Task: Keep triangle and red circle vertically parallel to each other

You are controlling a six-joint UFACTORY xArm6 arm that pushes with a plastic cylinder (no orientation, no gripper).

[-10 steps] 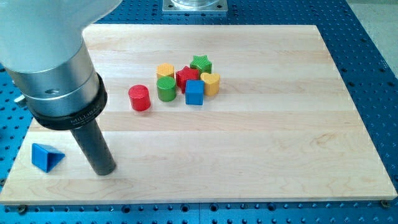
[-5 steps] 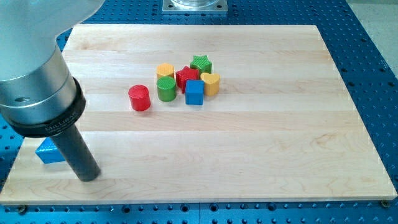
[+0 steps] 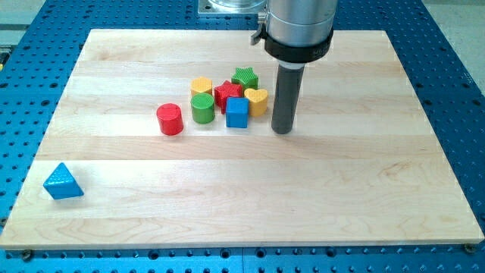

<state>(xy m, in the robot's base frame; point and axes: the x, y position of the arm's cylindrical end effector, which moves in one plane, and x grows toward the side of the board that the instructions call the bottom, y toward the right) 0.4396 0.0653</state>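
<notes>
A blue triangle (image 3: 63,183) lies near the board's bottom-left corner. A red circle (image 3: 170,119) stands left of the middle, well up and to the right of the triangle. My tip (image 3: 282,130) rests on the board just right of the block cluster, close to the yellow heart (image 3: 257,100) and the blue cube (image 3: 237,112). It is far from the triangle and the red circle.
A cluster sits above the middle: a green cylinder (image 3: 202,108), a yellow block (image 3: 201,86), a red star (image 3: 228,92) and a green star (image 3: 245,76). The wooden board (image 3: 341,189) lies on a blue perforated table.
The arm has left the bottom-left corner and now stands right of the block cluster. The blue triangle, partly covered before, shows in full and sits a little differently.
</notes>
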